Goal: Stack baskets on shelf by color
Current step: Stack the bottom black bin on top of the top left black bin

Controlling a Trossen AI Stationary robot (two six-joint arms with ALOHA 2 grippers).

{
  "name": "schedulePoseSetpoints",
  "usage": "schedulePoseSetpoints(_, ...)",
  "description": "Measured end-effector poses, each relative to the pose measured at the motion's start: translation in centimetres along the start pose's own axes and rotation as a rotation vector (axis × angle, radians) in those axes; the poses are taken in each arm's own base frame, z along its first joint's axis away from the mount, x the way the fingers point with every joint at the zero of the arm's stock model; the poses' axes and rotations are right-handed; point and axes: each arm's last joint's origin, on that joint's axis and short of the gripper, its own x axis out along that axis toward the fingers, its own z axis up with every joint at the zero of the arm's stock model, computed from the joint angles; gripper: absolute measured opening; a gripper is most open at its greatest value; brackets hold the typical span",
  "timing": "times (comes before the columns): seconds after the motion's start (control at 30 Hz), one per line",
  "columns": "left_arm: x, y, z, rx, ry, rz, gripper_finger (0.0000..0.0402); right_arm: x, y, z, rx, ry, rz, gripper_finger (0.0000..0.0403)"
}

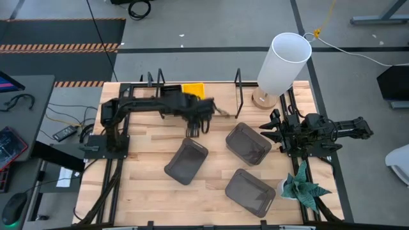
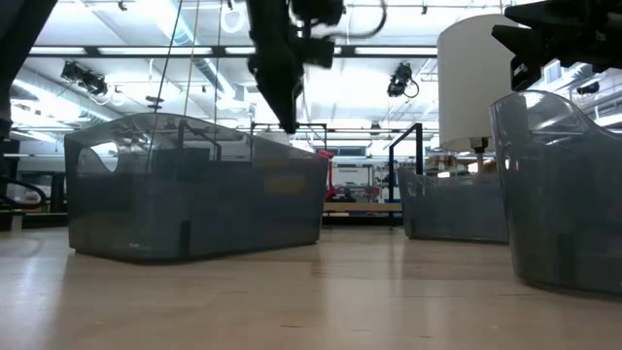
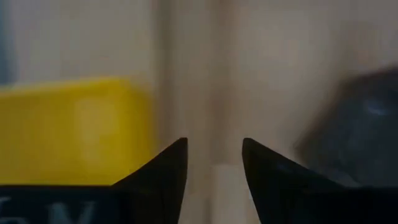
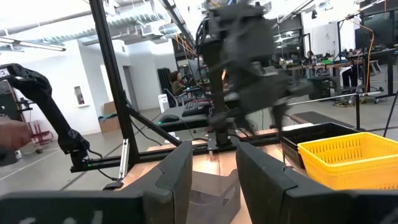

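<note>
- Risk: the left end effector [image 1: 198,124], fingers apart and holding nothing, is hanging just off the shelf [image 1: 220,110] edge; a low approach could be knocking the yellow basket [image 1: 194,90] already on the shelf.
- Risk: the three grey baskets are lying skewed on the tabletop [image 1: 147,169], so a rim grasp may be slipping.
- Grey baskets [image 1: 186,161] [image 1: 248,142] [image 1: 250,191]: translucent, dark, empty, all in front of the shelf.
- Right end effector [image 1: 267,130], fingers apart, is waiting beside the shelf's lamp-side end.

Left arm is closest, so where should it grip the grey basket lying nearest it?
Probably the short rim edge of the tilted translucent dark grey basket nearest the left end effector, coming straight down: it sits open side up, with a thin wall the fingers could straddle.
</note>
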Motion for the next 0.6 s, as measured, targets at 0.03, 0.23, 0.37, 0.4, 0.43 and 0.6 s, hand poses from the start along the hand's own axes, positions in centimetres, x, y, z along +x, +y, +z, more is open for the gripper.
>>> schedulePoseSetpoints(0.03, -0.2, -0.8, 0.2, 0.037, -0.01, -0.028, 0.0155, 0.0, 0.0, 0.0, 0.0, 0.0, 0.0, 0.013)
schedulePoseSetpoints(0.23, -0.8, -5.0, 0.7, 0.141, -0.031, -0.141, 0.0138, 0.0, 0.0, 0.0, 0.0, 0.0, 0.0, 0.013)
schedulePoseSetpoints(0.37, -1.3, -7.4, 0.9, 0.118, -0.043, -0.2, 0.0135, 0.0, 0.0, 0.0, 0.0, 0.0, 0.0, 0.013)
schedulePoseSetpoints(0.4, -1.5, -8.0, 1.0, 0.112, -0.044, -0.217, 0.0135, 0.0, 0.0, 0.0, 0.0, 0.0, 0.0, 0.013)
schedulePoseSetpoints(0.43, -1.6, -8.6, 1.0, 0.112, -0.047, -0.24, 0.0135, 0.0, 0.0, 0.0, 0.0, 0.0, 0.0, 0.013)
schedulePoseSetpoints(0.6, -2.5, -11.7, 2.1, 0.13, -0.171, -0.289, 0.0135, 0.0, 0.0, 0.0, 0.0, 0.0, 0.0, 0.013)
